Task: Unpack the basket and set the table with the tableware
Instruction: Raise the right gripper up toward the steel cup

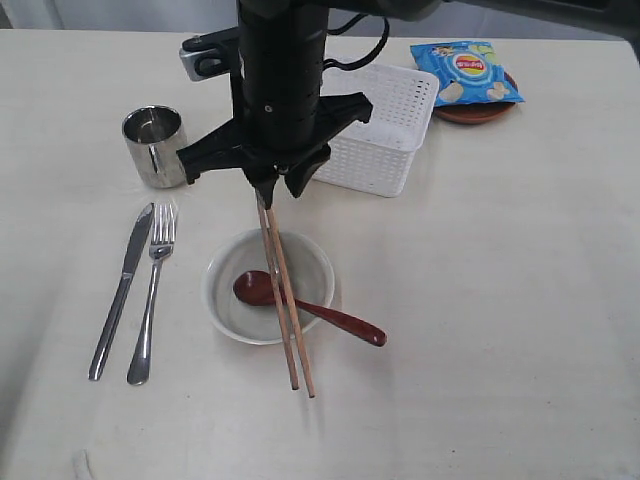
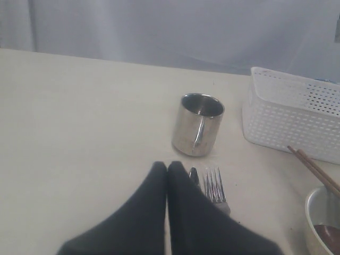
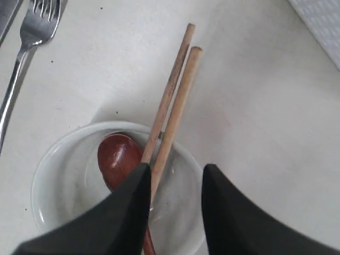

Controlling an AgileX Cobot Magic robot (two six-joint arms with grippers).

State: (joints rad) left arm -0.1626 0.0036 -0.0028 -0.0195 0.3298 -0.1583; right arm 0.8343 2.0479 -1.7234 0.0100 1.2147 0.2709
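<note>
Progress looks good: steel knife, steel fork, steel cup, off-white bowl holding the dark red spoon, and wooden chopsticks across its rim are out on the pale cream bench. Your right end effector hangs spread apart over them; your left end effector is pressed together. Likely remaining: brown round plate under the blue chip bag, beside the white lattice basket.

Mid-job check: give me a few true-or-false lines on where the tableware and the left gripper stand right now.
The chopsticks lie across the bowl: true.
The spoon is in the basket: false, its head rests in the bowl.
The chip bag sits on the plate: true.
The cup lies tipped over: false, it stands upright.
The left gripper holds the fork: false, its jaws are shut on nothing.
</note>
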